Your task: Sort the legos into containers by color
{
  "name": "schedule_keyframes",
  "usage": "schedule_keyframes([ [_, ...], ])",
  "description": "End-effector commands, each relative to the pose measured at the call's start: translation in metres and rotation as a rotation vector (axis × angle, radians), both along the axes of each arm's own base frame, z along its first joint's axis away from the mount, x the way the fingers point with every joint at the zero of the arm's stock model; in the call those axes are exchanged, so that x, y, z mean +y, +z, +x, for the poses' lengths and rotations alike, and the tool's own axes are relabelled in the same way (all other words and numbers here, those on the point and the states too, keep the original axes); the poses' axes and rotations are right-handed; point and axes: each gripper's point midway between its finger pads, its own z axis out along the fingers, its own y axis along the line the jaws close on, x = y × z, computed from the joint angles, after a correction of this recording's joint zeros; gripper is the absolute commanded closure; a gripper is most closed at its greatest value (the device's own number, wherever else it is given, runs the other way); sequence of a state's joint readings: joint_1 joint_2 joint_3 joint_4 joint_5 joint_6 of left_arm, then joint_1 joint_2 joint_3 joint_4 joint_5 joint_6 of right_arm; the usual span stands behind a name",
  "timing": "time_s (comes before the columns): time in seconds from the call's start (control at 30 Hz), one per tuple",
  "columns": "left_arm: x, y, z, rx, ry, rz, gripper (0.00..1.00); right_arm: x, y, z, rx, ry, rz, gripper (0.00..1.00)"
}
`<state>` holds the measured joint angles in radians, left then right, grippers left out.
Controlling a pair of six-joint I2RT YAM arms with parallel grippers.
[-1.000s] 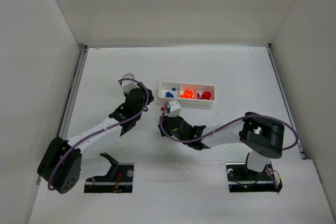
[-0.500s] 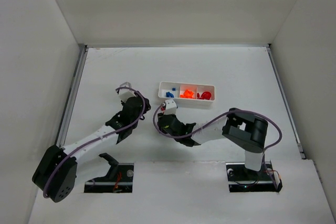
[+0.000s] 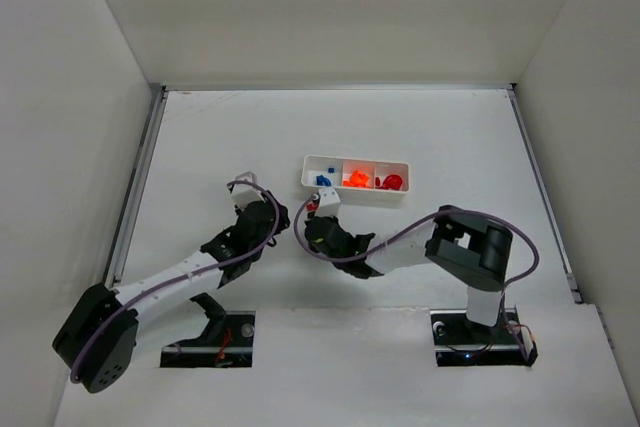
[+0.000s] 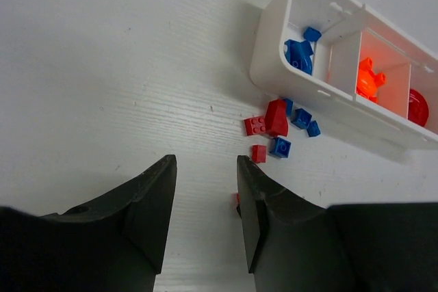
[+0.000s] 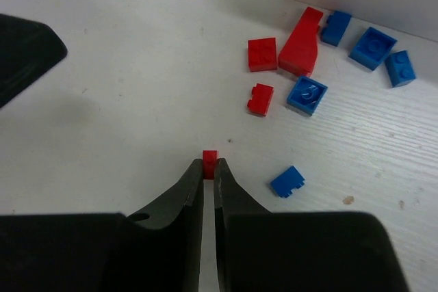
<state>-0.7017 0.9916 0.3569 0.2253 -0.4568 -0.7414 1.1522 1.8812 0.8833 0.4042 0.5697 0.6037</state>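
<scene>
Pulled back, left gripper (image 4: 204, 172) gapes empty; right gripper (image 5: 209, 166) pinches a red lego (image 5: 209, 156) near the left-right tray (image 3: 395, 194).

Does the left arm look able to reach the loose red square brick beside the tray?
Probably yes. The left end effector is open, aimed toward the red square brick with bare table between. The right end effector, shut on a tiny red piece, sits close by and may crowd it.

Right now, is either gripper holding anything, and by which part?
Right gripper pinches a small red lego by its sides; left gripper holds nothing.
</scene>
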Motion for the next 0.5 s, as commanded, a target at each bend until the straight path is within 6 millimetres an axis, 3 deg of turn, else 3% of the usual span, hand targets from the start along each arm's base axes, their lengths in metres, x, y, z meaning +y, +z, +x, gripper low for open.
schedule_keyframes([
  [0.0, -0.01, 0.003, -0.005, -0.016, -0.036, 0.0, 0.63, -0.008, 0.058, 0.011, -0.072, -0.045, 0.137, 0.9],
  [0.07, -0.025, 0.006, -0.008, -0.02, -0.077, 0.001, 0.63, -0.027, 0.084, 0.021, -0.104, -0.071, 0.181, 0.9],
  [0.17, -0.047, 0.008, -0.013, -0.024, -0.138, 0.01, 0.63, -0.063, 0.103, 0.036, -0.136, -0.125, 0.195, 0.9],
  [0.3, -0.08, 0.005, -0.022, -0.028, -0.232, 0.068, 0.62, -0.116, 0.117, 0.059, -0.174, -0.214, 0.19, 0.9],
  [0.47, -0.099, -0.01, -0.025, -0.021, -0.286, 0.177, 0.62, -0.173, 0.117, 0.085, -0.184, -0.323, 0.175, 0.9],
])
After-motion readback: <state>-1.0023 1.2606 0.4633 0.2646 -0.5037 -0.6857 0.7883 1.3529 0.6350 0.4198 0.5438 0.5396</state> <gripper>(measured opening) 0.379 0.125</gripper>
